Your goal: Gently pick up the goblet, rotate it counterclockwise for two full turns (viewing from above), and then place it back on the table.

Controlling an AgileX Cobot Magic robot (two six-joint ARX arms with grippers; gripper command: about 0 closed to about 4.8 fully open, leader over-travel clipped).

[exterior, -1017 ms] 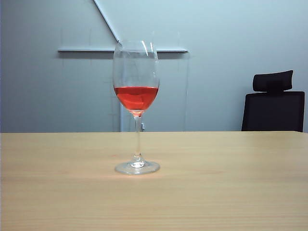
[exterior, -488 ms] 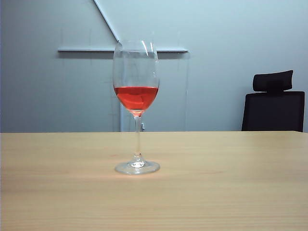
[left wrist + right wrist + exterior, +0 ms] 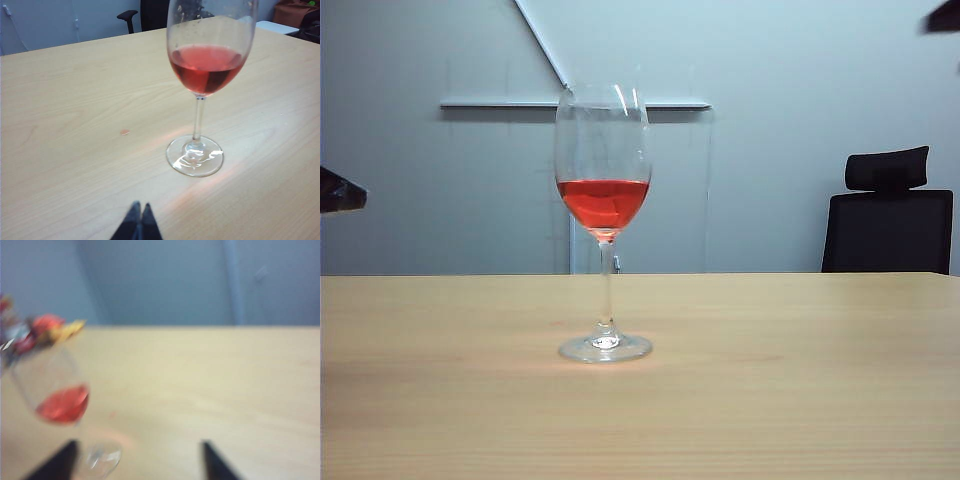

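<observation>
Both arms have just entered view: left hand (image 3: 137,220) pinched shut, right hand (image 3: 140,460) spread wide, goblet (image 3: 604,220) standing untouched on the desk (image 3: 800,380) just ahead.

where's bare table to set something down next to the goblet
Bare table lies on both sides of the goblet and in front of its foot. The left tool, tips together, hovers over the table short of the foot; the right tool, tips apart, is still high up and well off to the right. Nowhere is crowded.

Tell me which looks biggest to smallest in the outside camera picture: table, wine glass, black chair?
1. table
2. goblet
3. black chair, though it sits farther back, so it may only look smaller.
</observation>
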